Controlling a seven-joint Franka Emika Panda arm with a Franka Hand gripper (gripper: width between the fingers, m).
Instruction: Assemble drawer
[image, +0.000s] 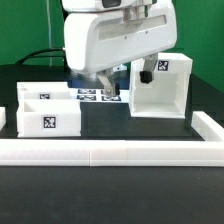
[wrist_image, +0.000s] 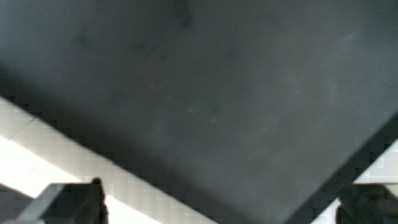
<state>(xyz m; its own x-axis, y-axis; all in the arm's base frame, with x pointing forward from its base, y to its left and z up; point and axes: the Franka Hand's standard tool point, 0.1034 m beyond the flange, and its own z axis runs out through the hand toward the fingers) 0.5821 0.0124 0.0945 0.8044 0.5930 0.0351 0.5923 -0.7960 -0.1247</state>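
A white robot arm (image: 105, 45) hung over the middle of a black bench (image: 110, 125). A low white drawer tray (image: 25, 120) sat at the exterior view's left, and a taller open-fronted drawer case (image: 165, 95) stood well apart at its right. The wrist view showed the pincer (wrist_image: 217, 208) open, its dark fingertips (wrist_image: 71, 205) spread wide, only bare bench between them.

A plain green wall (image: 30, 30) closes the scene behind the far edge of the matte black counter (image: 100, 128). A low white rail (image: 110, 152) runs across the counter, well in from its near edge, and turns back at the corner on the exterior view's right. Light falls evenly, leaving only soft shadows on the counter. In the wrist view, that surface shows dull charcoal with a faint sheen.
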